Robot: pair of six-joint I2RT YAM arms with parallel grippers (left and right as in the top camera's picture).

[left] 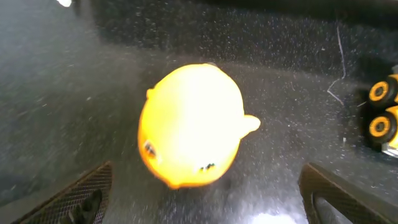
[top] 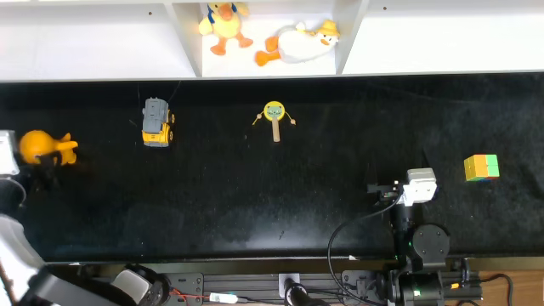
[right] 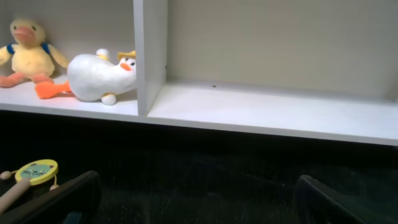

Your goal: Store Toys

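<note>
An orange round plush toy (top: 47, 147) lies at the far left of the black table. It lies beyond the spread fingers of my left gripper (left: 202, 199), which is open above the table; the plush toy (left: 193, 124) shows close up there. A grey and yellow toy truck (top: 156, 122) stands left of centre, its wheels (left: 380, 109) visible in the left wrist view. A yellow rattle drum (top: 274, 116) with a wooden handle lies mid-table, the same rattle drum (right: 34, 173) seen low in the right wrist view. A coloured cube (top: 481, 167) rests at the right. My right gripper (right: 196, 199) is open, hovering near the front right.
A white shelf (top: 272, 64) runs along the back. Its middle compartment holds a yellow duck plush (top: 224, 24) and a white duck plush (top: 299, 42). The right compartment (right: 273, 109) shows bare white board. A divider panel (right: 149, 56) separates them.
</note>
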